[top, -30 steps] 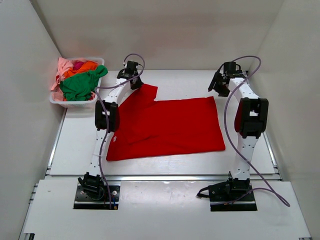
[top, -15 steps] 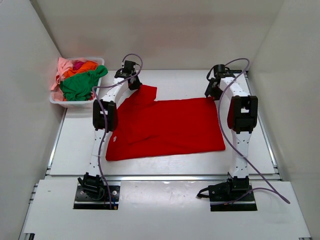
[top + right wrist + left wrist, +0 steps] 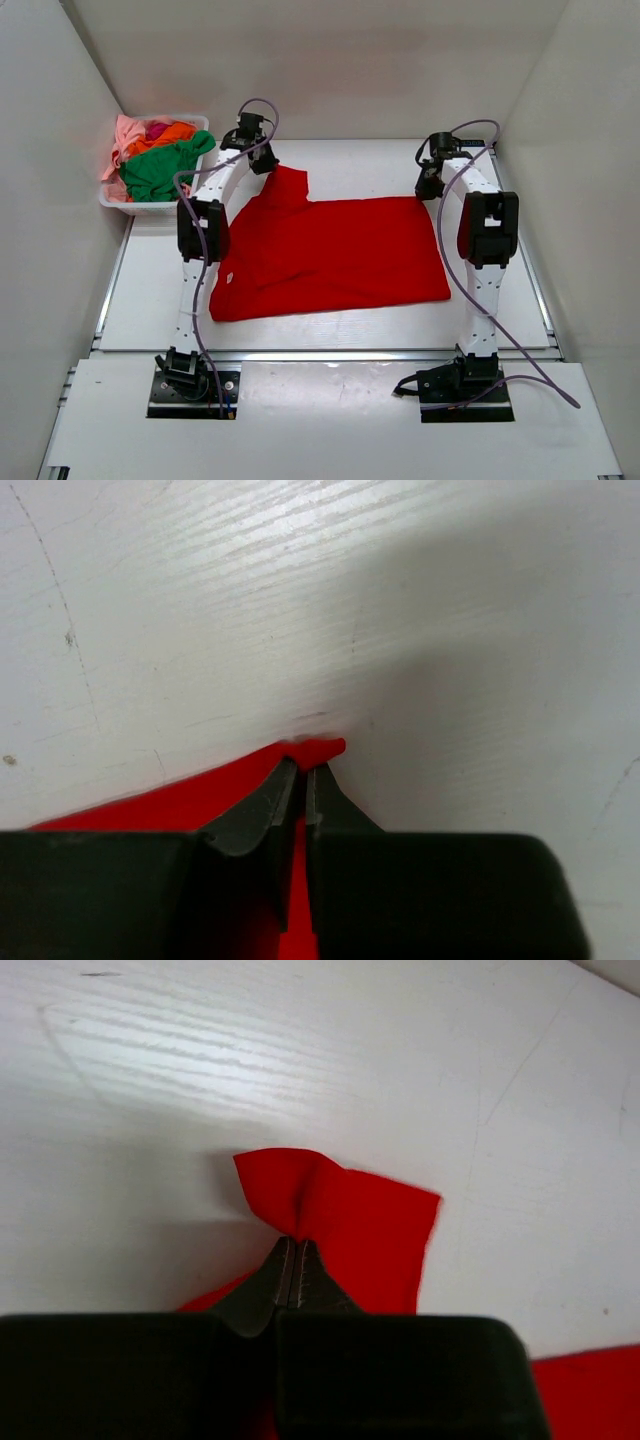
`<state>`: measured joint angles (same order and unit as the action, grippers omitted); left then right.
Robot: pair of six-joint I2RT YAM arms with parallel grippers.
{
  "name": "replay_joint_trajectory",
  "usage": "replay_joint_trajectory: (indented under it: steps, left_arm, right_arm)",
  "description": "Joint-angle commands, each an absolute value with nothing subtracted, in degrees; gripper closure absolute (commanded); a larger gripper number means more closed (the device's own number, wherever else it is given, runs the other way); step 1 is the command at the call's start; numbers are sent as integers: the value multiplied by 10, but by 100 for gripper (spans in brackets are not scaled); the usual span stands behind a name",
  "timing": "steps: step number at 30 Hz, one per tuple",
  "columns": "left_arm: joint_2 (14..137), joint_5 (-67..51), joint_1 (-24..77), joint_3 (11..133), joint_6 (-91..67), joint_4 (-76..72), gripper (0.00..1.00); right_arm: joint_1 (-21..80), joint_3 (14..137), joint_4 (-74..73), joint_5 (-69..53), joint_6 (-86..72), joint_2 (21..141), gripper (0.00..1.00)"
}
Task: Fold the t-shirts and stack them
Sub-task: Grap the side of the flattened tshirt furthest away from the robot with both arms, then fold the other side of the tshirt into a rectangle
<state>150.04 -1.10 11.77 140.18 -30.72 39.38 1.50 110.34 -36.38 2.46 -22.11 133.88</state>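
While both my claws are nipped onto its far edge, the red t-shirt (image 3: 330, 255) lies spread flat on the table (image 3: 350, 160) between my two arms. I judge this to be the start of the first fold: corners taken, nothing turned over yet.

From above, my left claw (image 3: 258, 160) sits at the far-left sleeve, which pokes out past the body of the shirt. My right claw (image 3: 428, 188) sits at the far-right corner. The cloth looks smooth, with only slight ripples, and its near hem runs along the front of the table. The other t-shirts (image 3: 155, 172), green, orange and pink, are heaped in the white basket (image 3: 150, 207) at the far left, apart from the red one.

At my left wrist, the fingers are pressed together on a small tuck of red cloth. The sleeve end puckers up just ahead of the tips and the rest of it lies loose to the right.

At my right wrist, the fingers are pinched on the very tip of the corner, with only a sliver of red showing beyond them. That hold looks thin to me, and it could slip.

The next move, I reckon, calls for lifting both corners together and level, then carrying them toward the near hem. I should keep the cloth taut between my claws so the fold lands square.
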Motion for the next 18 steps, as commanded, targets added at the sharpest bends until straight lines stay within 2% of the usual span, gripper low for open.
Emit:
replay_joint_trajectory:
  steps: [1, 7, 18]
  left_arm:
    - [1383, -30, 100, 1361, -294, 396, 100]
    - [1263, -28, 97, 1216, -286, 395, 100]
    - [1089, -71, 112, 942, -312, 364, 100]
  right_arm:
    - [1, 1058, -316, 10, -199, 1289, 100]
    - [-18, 961, -257, -27, -200, 1207, 99]
    - [-25, 907, -251, -83, -162, 1148, 99]
